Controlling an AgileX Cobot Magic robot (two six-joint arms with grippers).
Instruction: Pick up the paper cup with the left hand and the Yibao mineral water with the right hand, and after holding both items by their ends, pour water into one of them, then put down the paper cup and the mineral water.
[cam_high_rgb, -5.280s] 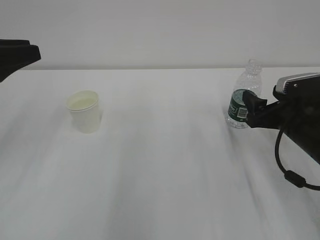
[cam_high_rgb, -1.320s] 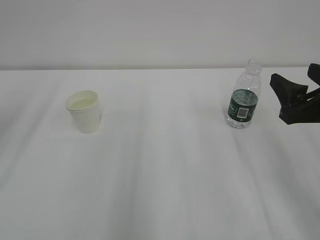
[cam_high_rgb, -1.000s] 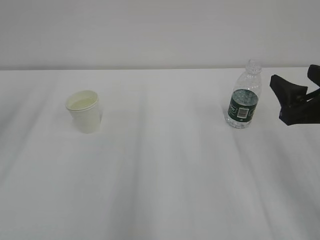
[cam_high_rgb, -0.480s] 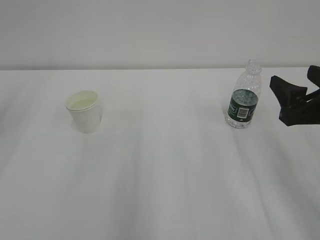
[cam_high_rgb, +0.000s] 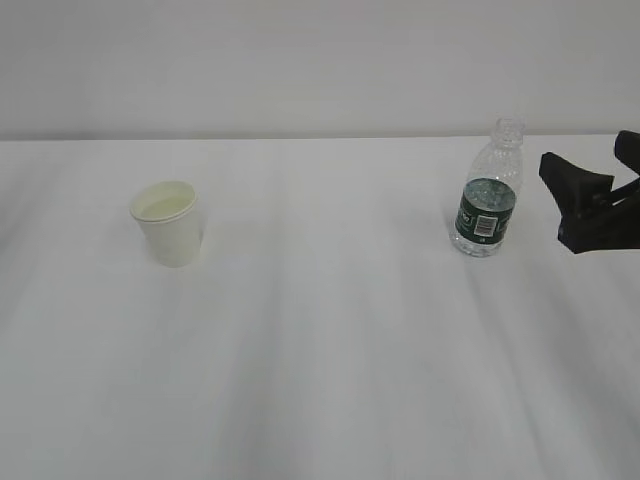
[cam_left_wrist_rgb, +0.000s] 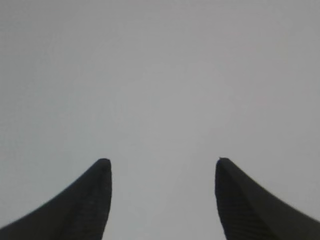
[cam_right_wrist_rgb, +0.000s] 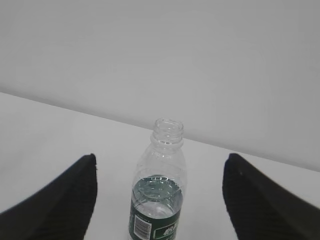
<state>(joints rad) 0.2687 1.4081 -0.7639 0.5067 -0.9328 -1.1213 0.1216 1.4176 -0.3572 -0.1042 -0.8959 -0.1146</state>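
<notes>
right hand (cam_high_rgb: 590, 195): released Yibao mineral water (cam_high_rgb: 487, 190), backed to right edge | left hand (cam_left_wrist_rgb: 160, 167): left upper-left corner

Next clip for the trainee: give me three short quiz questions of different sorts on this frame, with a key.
1. True or false: the Yibao mineral water has a cap on.
2. Which gripper is beside the bottle with its fingers apart, touching nothing? A) left hand B) right hand
3. Fill in: the paper cup stands ______ on the table.

Key: 1 false, the neck is open. 2 B. 3 upright, far to the bottle's left in the exterior view.
</notes>
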